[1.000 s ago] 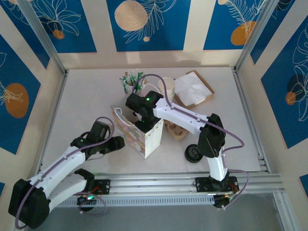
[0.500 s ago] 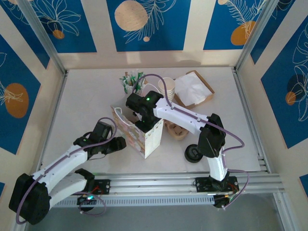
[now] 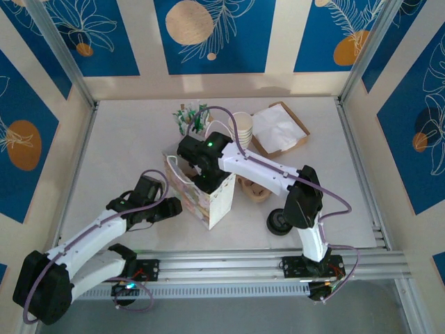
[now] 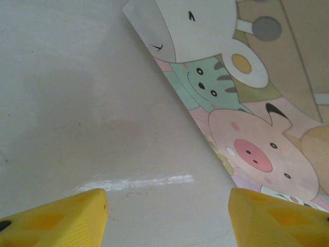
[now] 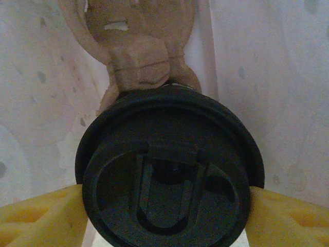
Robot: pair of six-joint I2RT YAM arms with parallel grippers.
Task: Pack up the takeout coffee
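Inside one bag (image 3: 215, 203), my right gripper (image 5: 164, 208) flanks one lidded coffee (image 5: 169, 164); cup hidden, grip unclear. My left gripper (image 4: 165, 218) gapes, empty.

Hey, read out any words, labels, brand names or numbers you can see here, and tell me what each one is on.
No readable text in these views.
paper bag: cartoon animals only, no words.
coffee cup's black lid: moulded shapes, no legible lettering.
green packets: any print is too small to read.

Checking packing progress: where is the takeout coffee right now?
In the right wrist view, the takeout coffee sits inside the cartoon-printed bag at mid-table, between the fingers of the right gripper.
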